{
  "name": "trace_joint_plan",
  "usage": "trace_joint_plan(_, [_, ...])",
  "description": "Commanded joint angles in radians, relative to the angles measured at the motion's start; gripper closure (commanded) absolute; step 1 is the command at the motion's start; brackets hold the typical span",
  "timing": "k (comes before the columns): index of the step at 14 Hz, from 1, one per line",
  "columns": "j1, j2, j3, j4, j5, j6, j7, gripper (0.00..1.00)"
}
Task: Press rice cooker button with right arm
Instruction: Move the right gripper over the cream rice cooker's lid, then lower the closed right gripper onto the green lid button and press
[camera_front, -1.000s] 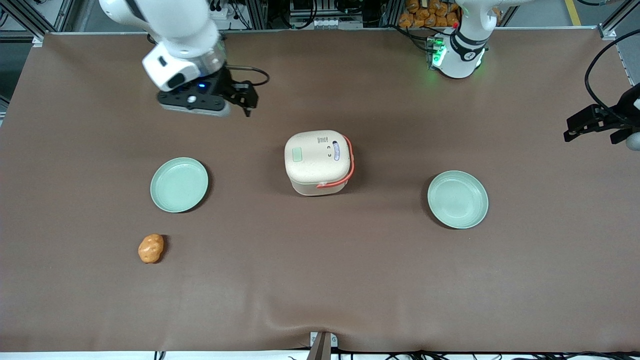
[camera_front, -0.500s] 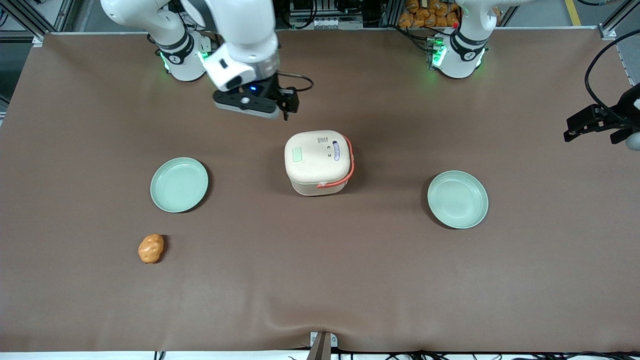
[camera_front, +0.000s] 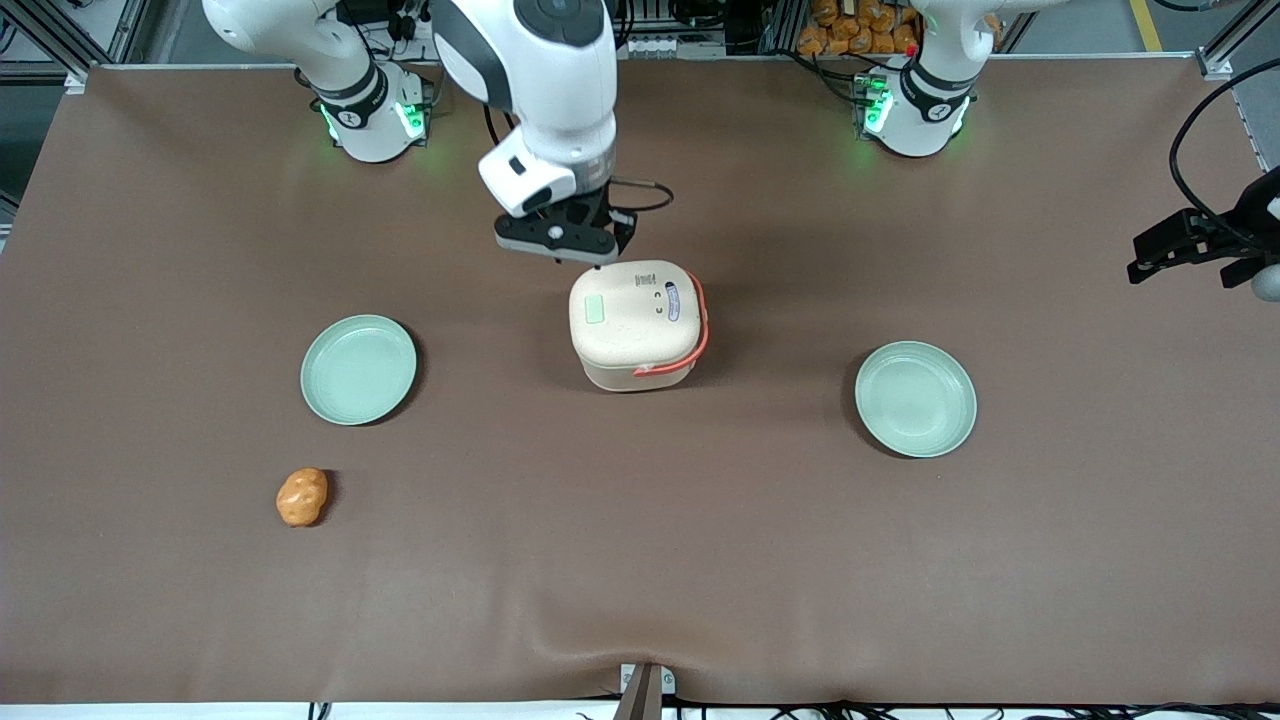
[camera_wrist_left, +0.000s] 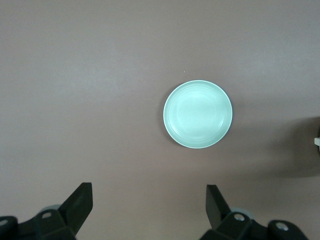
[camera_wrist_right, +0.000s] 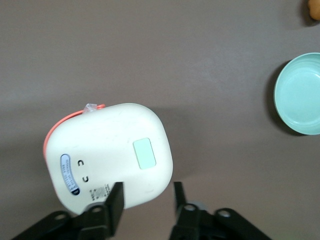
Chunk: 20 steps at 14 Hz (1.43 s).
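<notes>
Front view: my gripper (camera_front: 597, 255) hovers just above the rice cooker's (camera_front: 635, 325) lid edge farthest from camera, fingers a narrow gap apart, empty. Button (camera_wrist_right: 144, 153) untouched; I'd centre one fingertip over it, then press straight down.

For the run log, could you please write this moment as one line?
phase: approach | gripper: open, above rice cooker edge | button: unpressed, uncovered | lid: closed
</notes>
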Motion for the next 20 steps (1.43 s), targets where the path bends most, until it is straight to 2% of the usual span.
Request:
trace_joint_plan(1, [-0.008,0.051,-0.005,0.021,-0.006,0.0,-0.133,1.0])
trace_joint_plan(6, [-0.006,0.109,-0.005,0.013,-0.005,0.026,-0.247,1.0])
trace_joint_plan(20, [0.006,0.184,-0.005,0.006,-0.005,0.078,-0.232,1.0])
